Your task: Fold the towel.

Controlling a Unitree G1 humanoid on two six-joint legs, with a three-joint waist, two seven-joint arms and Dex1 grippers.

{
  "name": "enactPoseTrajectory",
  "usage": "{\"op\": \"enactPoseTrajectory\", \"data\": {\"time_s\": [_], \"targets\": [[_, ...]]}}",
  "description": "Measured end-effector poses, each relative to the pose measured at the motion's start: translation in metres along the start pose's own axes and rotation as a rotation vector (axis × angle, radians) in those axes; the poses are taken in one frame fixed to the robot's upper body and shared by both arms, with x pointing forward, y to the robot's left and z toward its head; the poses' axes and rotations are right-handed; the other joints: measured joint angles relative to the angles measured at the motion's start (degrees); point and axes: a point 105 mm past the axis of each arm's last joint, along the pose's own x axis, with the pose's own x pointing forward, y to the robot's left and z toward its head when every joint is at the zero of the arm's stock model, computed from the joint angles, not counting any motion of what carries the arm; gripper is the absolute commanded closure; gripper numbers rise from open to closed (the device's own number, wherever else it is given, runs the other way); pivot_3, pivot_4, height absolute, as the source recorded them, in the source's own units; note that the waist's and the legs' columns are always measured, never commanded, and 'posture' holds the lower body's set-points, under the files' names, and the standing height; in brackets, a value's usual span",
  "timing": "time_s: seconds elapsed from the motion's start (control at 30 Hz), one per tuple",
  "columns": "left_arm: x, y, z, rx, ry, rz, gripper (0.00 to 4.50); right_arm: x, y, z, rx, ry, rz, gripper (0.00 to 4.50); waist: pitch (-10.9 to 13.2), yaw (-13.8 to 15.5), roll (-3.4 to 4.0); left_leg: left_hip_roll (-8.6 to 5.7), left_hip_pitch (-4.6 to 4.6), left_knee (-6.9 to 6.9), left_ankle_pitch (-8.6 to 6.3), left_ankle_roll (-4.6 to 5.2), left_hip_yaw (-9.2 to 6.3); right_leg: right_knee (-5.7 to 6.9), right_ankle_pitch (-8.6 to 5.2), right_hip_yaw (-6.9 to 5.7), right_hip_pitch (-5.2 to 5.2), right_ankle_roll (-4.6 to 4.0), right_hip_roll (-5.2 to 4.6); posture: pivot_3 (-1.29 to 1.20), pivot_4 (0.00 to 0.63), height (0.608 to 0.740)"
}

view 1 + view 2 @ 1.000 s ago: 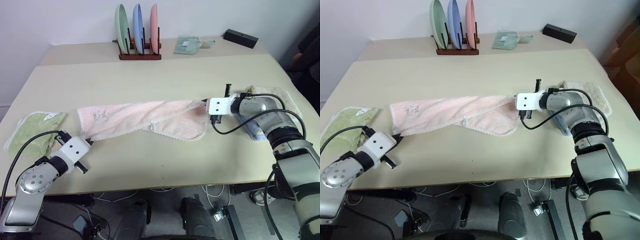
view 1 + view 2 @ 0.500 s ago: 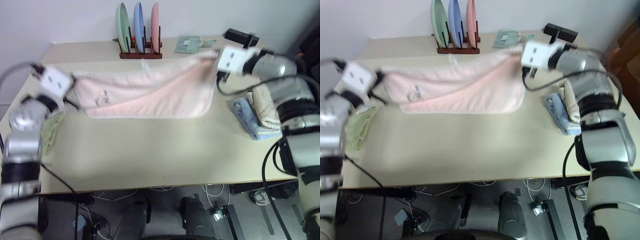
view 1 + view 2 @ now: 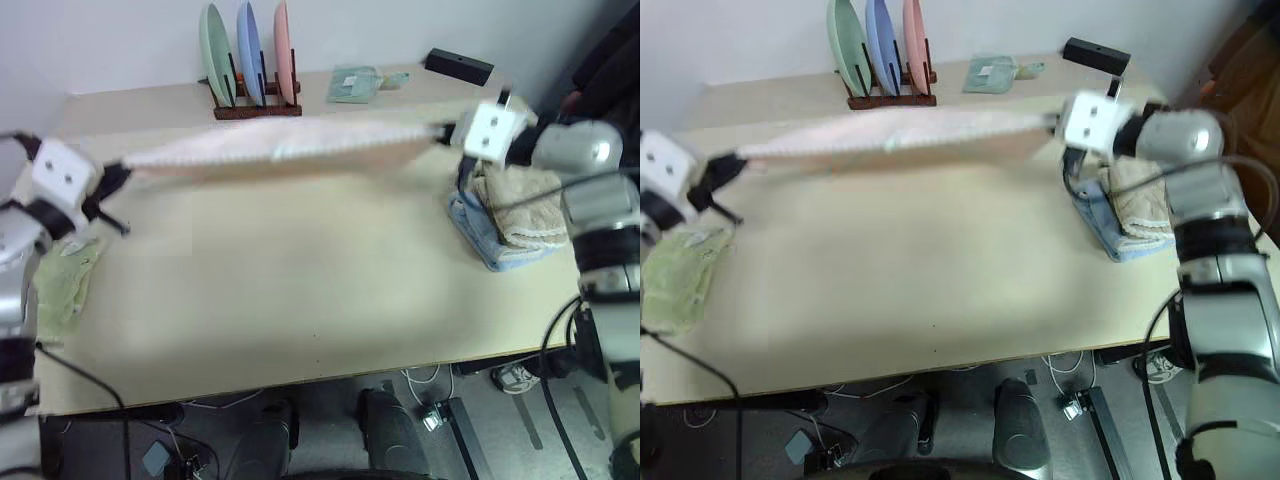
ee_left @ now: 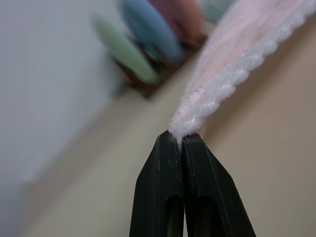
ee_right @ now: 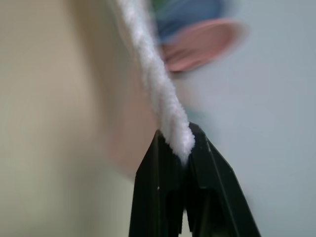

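Pink towel (image 3: 290,150) hangs taut between my left gripper (image 4: 181,139) and right gripper (image 5: 181,148), both pinching corners. I'd lower evenly, keeping tension.

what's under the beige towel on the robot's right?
A folded light blue towel lies under the beige towel, its edge sticking out toward the table's middle. The rest of it is covered, and whether anything else lies between them cannot be seen.

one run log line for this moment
phase: towel stretched in air above table | left claw: shut on corner | right claw: shut on corner | fold: not yet
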Motion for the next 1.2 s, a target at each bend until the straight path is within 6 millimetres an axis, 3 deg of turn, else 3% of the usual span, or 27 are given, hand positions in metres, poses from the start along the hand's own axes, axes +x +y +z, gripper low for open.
{"op": "enactPoseTrajectory", "data": {"time_s": [0.1,0.17,0.33,0.43,0.63,0.77,0.97,1.2], "targets": [[-0.028,-0.027,-0.01,-0.061,0.079,-0.11,4.5,-0.017,0.047,-0.009,0.09,0.048,0.193,4.47,0.05,0.65,0.08,0.07,0.02,0.22,-0.07,0.1,-0.03,0.04,0.01,0.02,0.11,-0.02,-0.03,0.0,0.15,0.736],[-0.045,-0.046,-0.015,-0.109,0.129,-0.183,4.5,-0.03,0.063,-0.009,0.147,0.076,0.27,4.47,0.04,1.36,0.07,0.09,0.14,0.27,-0.1,0.14,-0.01,0.01,0.0,0.05,0.25,-0.03,-0.03,0.0,0.15,0.736],[-0.077,-0.072,-0.022,-0.205,0.244,-0.295,4.5,-0.057,0.086,0.002,0.261,0.101,0.387,4.47,0.01,2.19,0.01,0.22,0.23,0.34,-0.11,0.16,0.34,-0.02,0.0,0.06,0.37,-0.08,-0.02,0.0,0.15,0.736],[-0.083,-0.076,-0.019,-0.232,0.263,-0.335,4.5,-0.06,0.092,0.003,0.292,0.114,0.414,4.47,0.01,3.0,0.01,0.33,0.24,0.41,-0.12,0.16,0.56,-0.05,-0.03,0.07,0.37,-0.28,-0.01,0.0,0.15,0.736],[-0.052,-0.056,-0.024,-0.211,0.213,-0.249,4.5,-0.036,0.073,-0.002,0.267,0.084,0.305,4.47,0.0,3.3,-0.03,0.53,0.25,0.43,-0.11,0.16,0.87,-0.09,0.13,0.06,0.38,-0.19,0.05,0.0,0.15,0.736],[-0.022,-0.049,-0.044,-0.203,0.221,-0.209,4.5,-0.01,0.071,-0.021,0.276,0.111,0.273,4.47,-0.01,3.2,-0.06,0.48,0.24,0.39,-0.11,0.15,0.89,-0.08,0.15,0.06,0.32,-0.18,0.06,0.0,0.15,0.736],[0.017,-0.041,-0.058,-0.189,0.202,-0.181,4.5,0.019,0.061,-0.045,0.273,0.167,0.225,4.47,-0.01,2.87,-0.06,0.41,0.24,0.34,-0.09,0.12,0.88,-0.06,0.2,0.06,0.27,-0.18,0.09,0.0,0.15,0.736],[0.038,-0.041,-0.076,-0.197,0.223,-0.164,4.5,0.037,0.062,-0.058,0.281,0.192,0.21,4.47,-0.01,2.66,-0.06,0.42,0.24,0.34,-0.05,0.05,0.87,-0.05,0.28,0.06,0.24,-0.2,0.17,0.0,0.15,0.736]]}}
